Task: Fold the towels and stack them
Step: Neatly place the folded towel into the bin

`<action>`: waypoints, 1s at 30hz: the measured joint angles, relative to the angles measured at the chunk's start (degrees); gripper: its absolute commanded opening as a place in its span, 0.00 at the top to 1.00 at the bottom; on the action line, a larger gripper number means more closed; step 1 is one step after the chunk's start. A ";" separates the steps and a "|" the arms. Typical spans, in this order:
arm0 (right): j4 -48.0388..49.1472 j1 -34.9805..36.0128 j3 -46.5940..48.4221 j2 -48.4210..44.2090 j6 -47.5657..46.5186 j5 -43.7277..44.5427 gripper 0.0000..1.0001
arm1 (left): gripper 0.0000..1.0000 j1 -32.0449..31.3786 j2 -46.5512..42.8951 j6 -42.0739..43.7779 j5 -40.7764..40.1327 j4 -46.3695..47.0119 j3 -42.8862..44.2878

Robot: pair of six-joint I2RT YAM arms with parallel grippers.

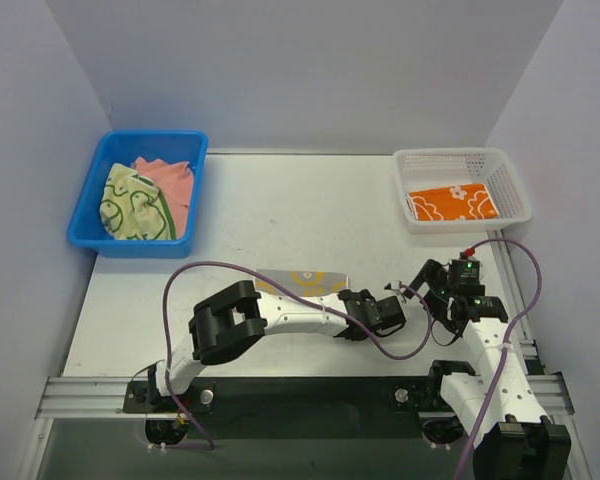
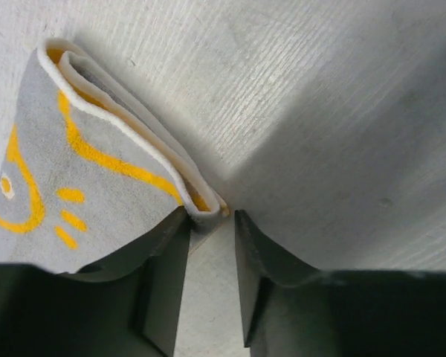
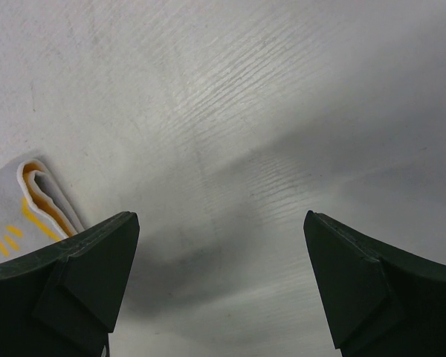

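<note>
the left arm (image 1: pixel 280 318) lies low, stretched rightward from its base across the near bench (image 1: pixel 280 210). the left gripper (image 2: pixel 212 216) sits at a corner of the folded pale towel with yellow duck print (image 2: pixel 97 186), which lies flat on the bench. its jaws are narrowed to a slim gap, the towel's folded corner at their tips but not pinched. the right arm (image 1: pixel 490 350) is bent at the elbow, and the right gripper (image 3: pixel 219 223) is just beside the left one, jaws spread wide over bare bench, holding nothing. a pale green towel (image 1: pixel 132 208) and a salmon-pink towel (image 1: pixel 175 185) lie in the blue plastic bin (image 1: pixel 80 215). an orange flowered towel (image 1: pixel 452 203) lies in the white mesh basket (image 1: pixel 410 170).
</note>
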 measured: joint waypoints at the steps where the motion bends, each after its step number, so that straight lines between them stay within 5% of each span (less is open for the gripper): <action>1: 0.02 0.00 -0.04 0.02 0.00 -0.31 0.00 | 0.67 0.00 0.17 0.26 -0.11 -0.04 -0.04; 6: 0.83 0.00 -0.48 0.00 -0.02 -2.16 0.00 | 1.00 -0.04 0.55 0.42 -1.49 -0.09 -0.20; 18: 18.03 1.14 -7.69 3.96 7.15 -20.37 0.00 | 1.00 3.04 -6.95 -0.98 -0.07 3.56 -10.34; 30: 51.45 16.55 -11.39 25.90 28.79 -28.13 0.00 | 1.00 8.72 -18.01 -3.26 7.13 10.40 -17.94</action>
